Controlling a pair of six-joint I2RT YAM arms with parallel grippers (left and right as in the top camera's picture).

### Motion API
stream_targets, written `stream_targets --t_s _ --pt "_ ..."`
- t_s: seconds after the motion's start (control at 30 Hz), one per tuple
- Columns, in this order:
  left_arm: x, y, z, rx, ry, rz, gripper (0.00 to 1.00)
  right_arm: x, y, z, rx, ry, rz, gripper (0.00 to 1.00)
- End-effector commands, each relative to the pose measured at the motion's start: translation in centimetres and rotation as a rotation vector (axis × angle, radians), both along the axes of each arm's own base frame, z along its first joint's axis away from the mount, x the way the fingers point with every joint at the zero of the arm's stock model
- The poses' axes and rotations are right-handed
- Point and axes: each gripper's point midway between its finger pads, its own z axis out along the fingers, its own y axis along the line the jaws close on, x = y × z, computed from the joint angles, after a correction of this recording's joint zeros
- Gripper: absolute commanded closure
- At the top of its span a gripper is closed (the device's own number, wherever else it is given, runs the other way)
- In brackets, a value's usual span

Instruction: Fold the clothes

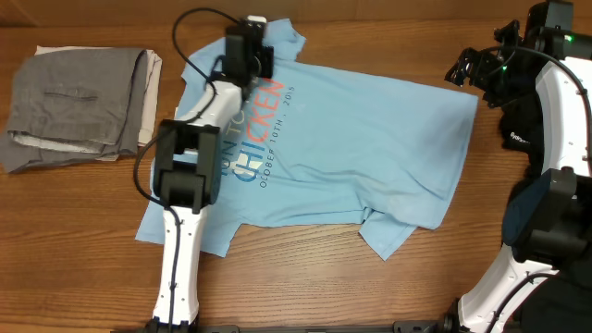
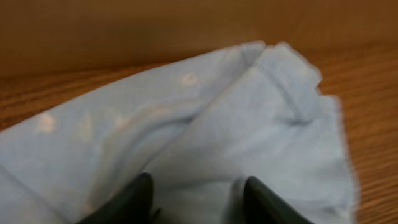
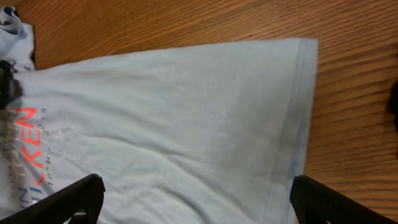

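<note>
Sprawling rumpled light-blue T-shirt (image 1: 370,139) on woodgrain table (image 1: 305,296)

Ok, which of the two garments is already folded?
The grey trousers, stacked in layers on the left; the light blue T-shirt lies spread open, sleeves out.

Left claw (image 2: 198,182), right claw (image 3: 198,183), both agape
</note>
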Motion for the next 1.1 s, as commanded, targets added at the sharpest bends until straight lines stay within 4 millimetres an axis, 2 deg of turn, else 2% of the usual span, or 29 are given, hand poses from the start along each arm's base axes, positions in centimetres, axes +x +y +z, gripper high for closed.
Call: stream_targets --t_s 0.0,0.03,0.07,0.1,0.13,0.23,0.33,0.37,0.4,0.43,0.47,0.5,0.53,0.6,0.7,0.77,0.9,1.0,1.07 --pt "1.7 -0.7 7.9 -0.215 -0.085 -0.055 0.2 0.5 -0.1 1.3 -0.003 -0.039 -0.003 0.0" --pt "1.9 -0.7 10.2 -0.217 -0.121 -0.058 0.16 0.5 -0.1 1.3 -0.003 -0.039 -0.003 0.0" --pt "2.0 -0.7 13.8 -0.208 -0.18 -0.062 0.1 0.5 -0.1 1.3 -0.003 -0.039 -0.003 0.0" --pt "1.9 -0.6 16.2 -0.197 -0.211 -0.055 0.04 0.5 -0.1 1.3 -0.003 -0.039 -0.003 0.0" --pt "1.6 -0.5 18.1 -0.186 -0.231 -0.043 0.0 0.5 -0.1 1.3 -0.003 -0.039 -0.003 0.0" --pt "-0.2 0.1 22.8 -0.16 -0.229 0.007 0.0 0.5 -0.1 1.3 -0.003 -0.039 -0.003 0.0" --pt "-3.7 1.7 25.3 -0.113 -0.124 0.078 0.0 0.5 -0.1 1.3 -0.003 -0.039 -0.003 0.0" --pt "-5.4 2.7 26.0 -0.097 -0.07 0.135 0.0 0.5 -0.1 1.3 -0.003 -0.039 -0.003 0.0" --pt "-8.7 4.3 27.3 -0.06 0.01 0.215 0.0 0.5 -0.1 1.3 -0.003 -0.039 -0.003 0.0" --pt "-10.4 4.9 27.8 -0.044 0.049 0.253 0.0 0.5 -0.1 1.3 -0.003 -0.039 -0.003 0.0" --pt "-13.8 6.1 28.5 -0.019 0.123 0.336 0.0 0.5 -0.1 1.3 -0.003 -0.039 -0.003 0.0" --pt "-15.2 6.5 28.7 -0.01 0.151 0.365 0.0 0.5 -0.1 1.3 -0.003 -0.039 -0.003 0.0" --pt "-19.6 6.8 29.2 0.021 0.243 0.399 0.0 0.5 -0.1 1.3 -0.003 -0.039 -0.003 0.0" --pt "-22.7 6.7 29.2 0.033 0.322 0.403 0.0 0.5 -0.1 1.3 -0.003 -0.039 -0.003 0.0" --pt "-26.5 6.6 28.9 0.067 0.418 0.399 0.01 0.5 -0.1 1.3 -0.003 -0.039 -0.003 0.0" --pt "-28.0 6.6 29.2 0.081 0.443 0.389 0.02 0.5 -0.1 1.3 -0.003 -0.039 -0.003 0.0" --pt "-31.4 6.3 31.0 0.08 0.447 0.371 0.02 0.5 -0.1 1.3 -0.003 -0.039 -0.003 0.0" --pt "-35.1 6.3 33.1 0.074 0.43 0.341 0.01 0.5 -0.1 1.3 -0.003 -0.039 -0.003 0.0" --pt "-36.9 6.1 33.8 0.067 0.434 0.316 0.0 1.1 0.3 1.8 0.047 -0.058 -0.038 0.0"
